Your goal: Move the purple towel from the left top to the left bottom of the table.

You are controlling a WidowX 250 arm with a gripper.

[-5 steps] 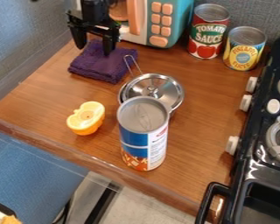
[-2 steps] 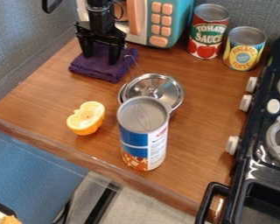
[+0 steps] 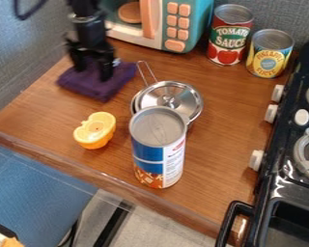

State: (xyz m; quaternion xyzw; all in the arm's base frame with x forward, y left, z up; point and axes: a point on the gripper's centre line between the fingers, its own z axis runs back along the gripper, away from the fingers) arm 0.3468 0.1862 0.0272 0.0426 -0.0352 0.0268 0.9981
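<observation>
The gripper [image 3: 92, 73] hangs down at the upper left, its two fingers apart and their tips down on the purple towel. Folded into a thick flat pad, the purple towel [image 3: 110, 88] lies on the upper left of the table, in front of the toy microwave. Where the fingertips meet the cloth is partly hidden, and the fingers cover some of its middle.
A metal pan with a lid [image 3: 176, 95] stands right of the towel, its wire handle near the cloth. An orange cup-like toy [image 3: 96, 130] and a tall can [image 3: 158, 149] are nearer the front. The microwave [image 3: 177, 24] and two cans stand behind; a stove is right.
The gripper came down onto the towel, then shifted left and toward the front. The towel slid the same way, away from the pan handle and microwave.
</observation>
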